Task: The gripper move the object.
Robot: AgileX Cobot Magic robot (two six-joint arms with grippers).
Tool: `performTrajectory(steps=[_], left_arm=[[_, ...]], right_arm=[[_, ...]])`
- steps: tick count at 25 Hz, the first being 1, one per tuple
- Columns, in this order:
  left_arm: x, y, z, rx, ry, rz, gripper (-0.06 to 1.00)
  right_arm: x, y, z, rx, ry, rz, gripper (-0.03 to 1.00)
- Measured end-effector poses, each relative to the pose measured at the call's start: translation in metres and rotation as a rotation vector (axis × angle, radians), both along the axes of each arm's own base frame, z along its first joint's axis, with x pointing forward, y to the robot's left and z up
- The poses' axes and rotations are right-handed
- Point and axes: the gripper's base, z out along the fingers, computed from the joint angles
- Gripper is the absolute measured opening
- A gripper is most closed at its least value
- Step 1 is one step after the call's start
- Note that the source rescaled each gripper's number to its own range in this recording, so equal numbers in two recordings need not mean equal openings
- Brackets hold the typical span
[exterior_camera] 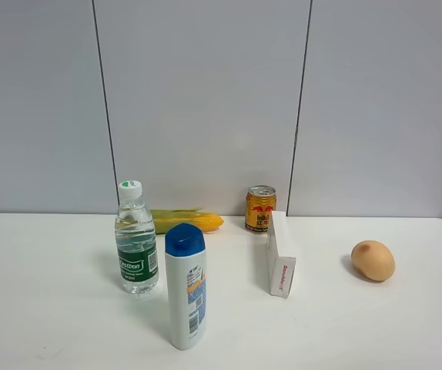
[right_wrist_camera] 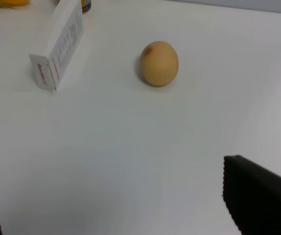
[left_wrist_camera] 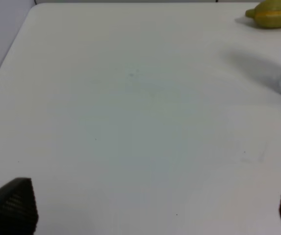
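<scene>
A clear water bottle (exterior_camera: 136, 247) with a green label and white cap, largely full of water, stands on the white bench (exterior_camera: 51, 308) just behind and beside a white shampoo bottle (exterior_camera: 185, 287) with a blue cap; behind the water bottle lies a corn cob (exterior_camera: 186, 222), with a gold drink can (exterior_camera: 260, 208) further along the wall and a white carton (exterior_camera: 279, 254) on its long edge in front of the can. The object (exterior_camera: 373, 260), a tan egg shape, rests alone on the bench well beyond the carton, on the side away from the water bottle. Only the high camera takes in the shampoo bottle; neither hand appears there. The left wrist camera shows the left hand (left_wrist_camera: 157, 205) spread wide over bare bench, the water bottle's base and the cob at the frame's edge. The right wrist camera shows the right hand (right_wrist_camera: 140, 205) likewise spread, holding nothing, with the egg lying ahead of it, well apart from its fingers (right_wrist_camera: 258, 196), and the carton near the egg.
</scene>
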Motion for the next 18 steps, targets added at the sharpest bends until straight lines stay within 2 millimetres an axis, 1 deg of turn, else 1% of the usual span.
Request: performTrajectory(steps=[4,7,11,18], left_arm=[[0.000,0.000,0.000,0.000,0.000,0.000,1.00],[0.000,0.000,0.000,0.000,0.000,0.000,1.00],[0.000,0.000,0.000,0.000,0.000,0.000,1.00],[0.000,0.000,0.000,0.000,0.000,0.000,1.00]], right_arm=[[0.000,0.000,0.000,0.003,0.003,-0.002,0.90],[-0.003,-0.001,-0.004,-0.001,0.021,-0.001,0.90],[-0.012,-0.004,-0.019,-0.023,0.039,-0.007,0.90],[-0.027,-0.009,-0.020,-0.002,-0.051,-0.031,0.90]])
